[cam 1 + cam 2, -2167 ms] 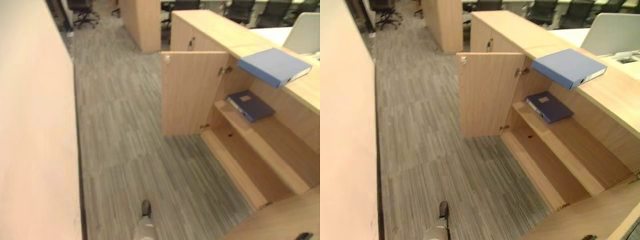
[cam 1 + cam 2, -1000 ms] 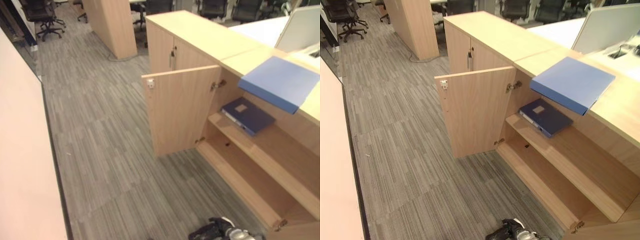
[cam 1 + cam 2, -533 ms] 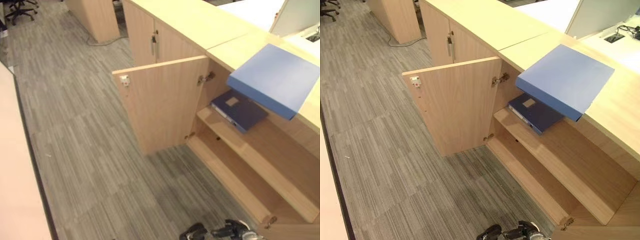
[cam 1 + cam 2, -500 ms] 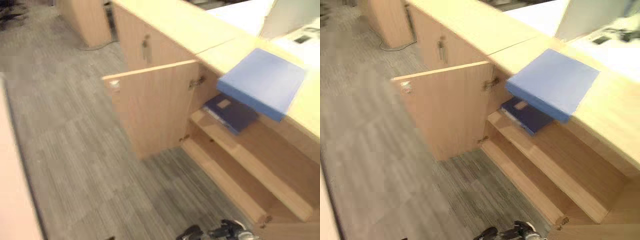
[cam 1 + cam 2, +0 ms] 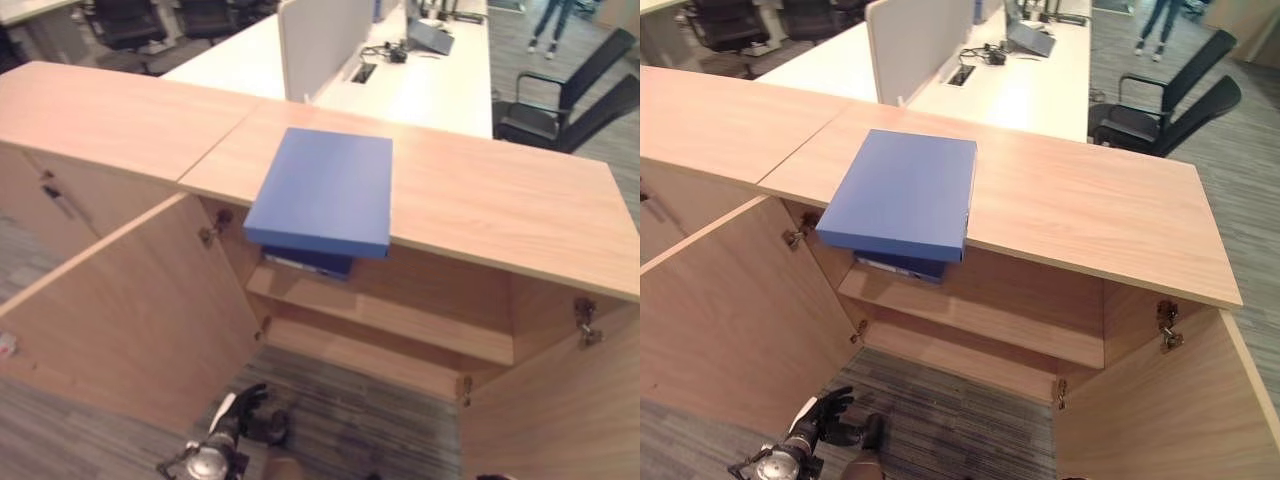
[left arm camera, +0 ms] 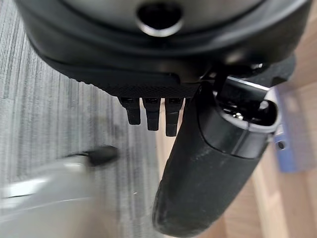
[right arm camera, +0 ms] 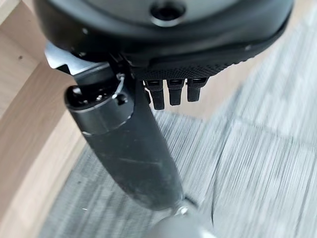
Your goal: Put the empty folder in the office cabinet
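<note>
A light blue folder (image 5: 320,190) lies flat on the wooden top of the office cabinet (image 5: 500,200), its front edge hanging over the open compartment. Under it, a darker blue folder (image 5: 305,263) rests on the upper shelf (image 5: 400,320). Both cabinet doors stand open, the left door (image 5: 120,310) and the right door (image 5: 560,410). My left hand (image 5: 240,415) hangs low in front of the cabinet above the carpet, fingers relaxed and holding nothing; it is far below the light blue folder. My right hand (image 7: 163,44) also hangs over the carpet by the cabinet's wood, empty, thumb straight.
Behind the cabinet stands a white desk (image 5: 400,70) with a divider panel (image 5: 320,35) and cables. A black office chair (image 5: 570,100) is at the back right, and a person's legs (image 5: 560,20) show beyond it. Grey striped carpet (image 5: 330,410) lies before the cabinet.
The camera has swung round to face the cabinet's open front. The folders have not moved. My left hand now shows at the lower left.
</note>
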